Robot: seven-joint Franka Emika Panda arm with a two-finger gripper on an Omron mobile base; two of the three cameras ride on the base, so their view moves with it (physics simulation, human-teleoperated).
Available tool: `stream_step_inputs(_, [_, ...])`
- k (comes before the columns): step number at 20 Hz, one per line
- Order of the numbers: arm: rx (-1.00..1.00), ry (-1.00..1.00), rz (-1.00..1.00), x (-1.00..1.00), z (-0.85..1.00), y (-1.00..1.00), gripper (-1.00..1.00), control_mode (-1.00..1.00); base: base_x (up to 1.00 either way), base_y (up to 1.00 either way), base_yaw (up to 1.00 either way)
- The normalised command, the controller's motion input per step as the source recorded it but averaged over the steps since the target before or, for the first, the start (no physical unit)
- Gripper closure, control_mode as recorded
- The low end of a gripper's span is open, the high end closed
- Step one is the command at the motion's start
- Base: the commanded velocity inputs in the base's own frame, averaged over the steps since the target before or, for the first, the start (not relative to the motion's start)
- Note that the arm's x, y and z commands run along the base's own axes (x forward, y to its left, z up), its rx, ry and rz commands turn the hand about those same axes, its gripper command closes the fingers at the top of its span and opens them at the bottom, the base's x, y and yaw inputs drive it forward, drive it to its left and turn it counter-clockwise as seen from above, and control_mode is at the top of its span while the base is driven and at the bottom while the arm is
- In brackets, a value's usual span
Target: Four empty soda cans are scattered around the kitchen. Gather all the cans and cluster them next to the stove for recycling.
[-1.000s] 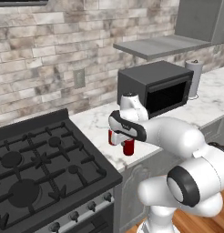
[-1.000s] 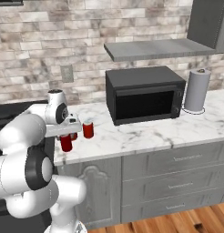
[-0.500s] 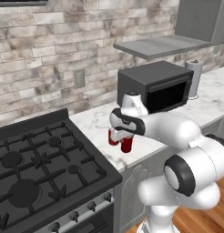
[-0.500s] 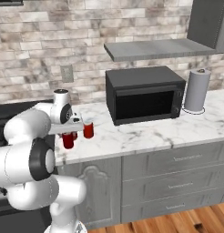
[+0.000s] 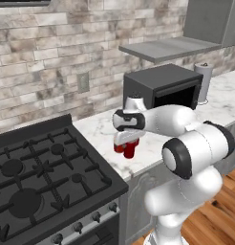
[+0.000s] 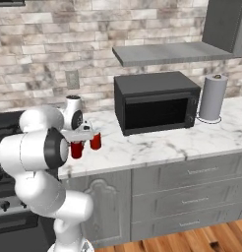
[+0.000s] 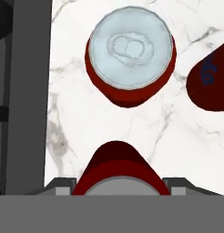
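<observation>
Gripper [image 7: 118, 182] points straight down, clamped on red can [image 7: 117, 170] just right of stove [image 5: 38, 186]. We see 2 more cans on counter [image 6: 142, 147]: upright one [image 7: 129, 57], dark one [image 7: 209, 82].

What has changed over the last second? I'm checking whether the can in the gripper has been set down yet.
The arm has swung a little, but the gripper stays shut on the red can, holding it beside the can that stands on the marble counter next to the stove. Nothing was let go. The standing can, microwave and paper-towel roll stayed put.
</observation>
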Motion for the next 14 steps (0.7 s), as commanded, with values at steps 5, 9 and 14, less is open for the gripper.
stream_step_inputs(5, [-0.01, 0.10, 0.00, 0.18, -0.31, 0.04, 1.00, -1.00, 0.00, 0.00, 0.00])
stream_step_inputs(9, [-0.01, 0.01, 0.00, 0.14, -0.31, 0.02, 1.00, -1.00, 0.00, 0.00, 0.00])
stream_step_inputs(14, [-0.07, -0.02, -0.02, 0.05, -0.33, 0.05, 1.00, -1.00, 0.00, 0.00, 0.00])
